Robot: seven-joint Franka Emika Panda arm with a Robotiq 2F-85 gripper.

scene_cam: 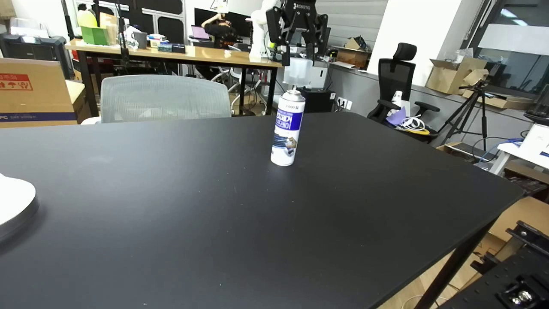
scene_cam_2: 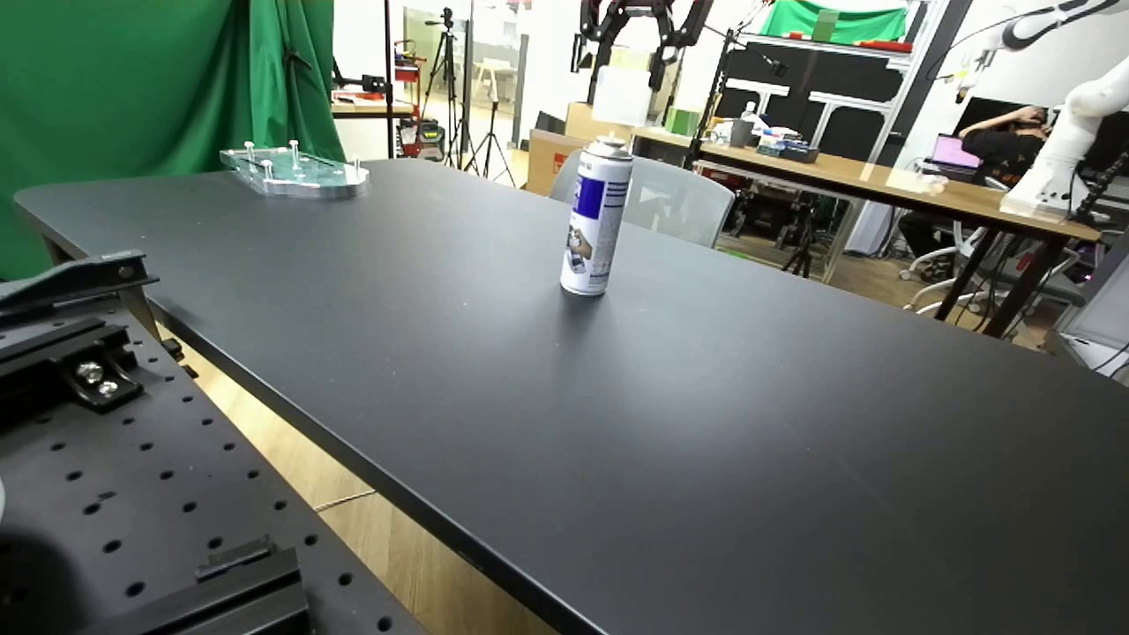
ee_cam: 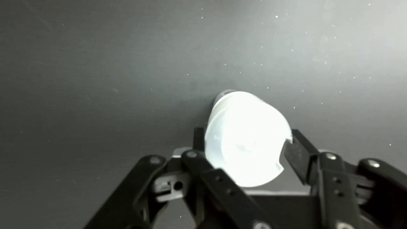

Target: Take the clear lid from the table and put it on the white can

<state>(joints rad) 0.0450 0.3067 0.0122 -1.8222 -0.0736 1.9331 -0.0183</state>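
The white can (scene_cam: 286, 133) with blue label markings stands upright on the black table, and it also shows upright in an exterior view (scene_cam_2: 597, 220). My gripper (scene_cam: 299, 55) is above the can with its fingers pointing down, shut on the clear lid (scene_cam: 297, 72). The lid also shows between the fingers in an exterior view (scene_cam_2: 622, 97), with a small gap above the can's nozzle. In the wrist view the lid (ee_cam: 248, 136) is bright between the two fingers (ee_cam: 245, 137). It hides most of the can (ee_cam: 224, 93) below, whose edge peeks out past it.
The black table (scene_cam: 180, 193) bears a white round-edged object (scene_cam: 15, 199) at the left in an exterior view. A clear plate with white posts (scene_cam_2: 300, 172) lies at the far table end. A grey mesh chair (scene_cam: 165, 98) stands behind the table. A black perforated base (scene_cam_2: 176, 476) adjoins the near edge.
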